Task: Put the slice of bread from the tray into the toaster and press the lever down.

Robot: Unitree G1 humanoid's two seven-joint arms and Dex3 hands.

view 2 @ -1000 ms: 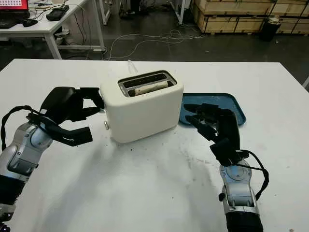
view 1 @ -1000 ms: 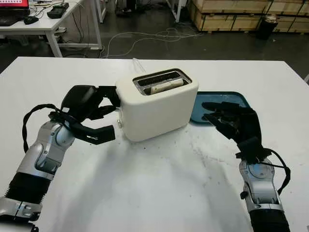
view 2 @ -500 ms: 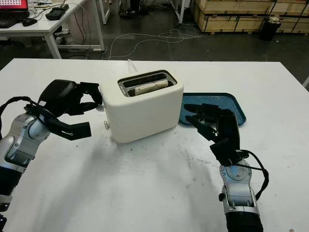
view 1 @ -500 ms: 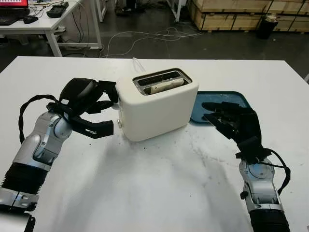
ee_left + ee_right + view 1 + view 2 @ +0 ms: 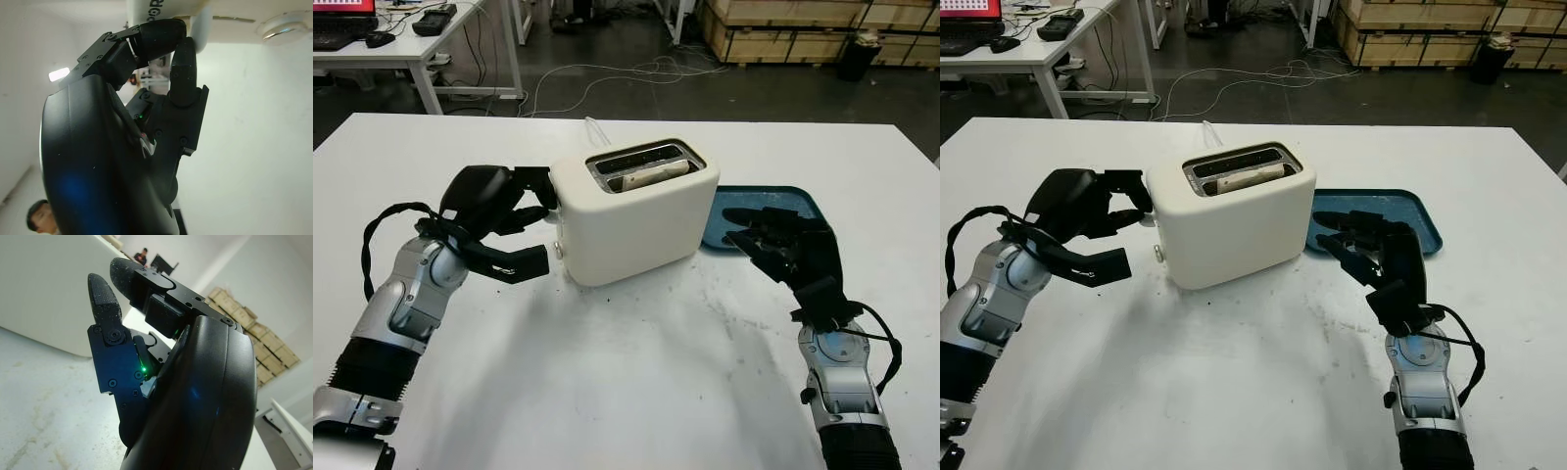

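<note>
Pressing stage: bread slice (image 5: 646, 176) sat in toaster (image 5: 636, 211) slot, centre frame.
Left robot hand (image 5: 494, 211) curled at the toaster's left-end lever, gripping nothing; lever probably stiff, push its tip. Right robot hand (image 5: 783, 245) open over tray (image 5: 803, 201).

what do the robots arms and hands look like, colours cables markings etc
Both hands, left hand and right hand, are matte black, with rounded glossy shells and blocky three-finger segments fixed with small screws. Forearms are silver-grey metal above ribbed black sleeves. A black cable loops beside each wrist. A small green light glows inside the right hand; the left shows one too. No lettering is legible.
</note>
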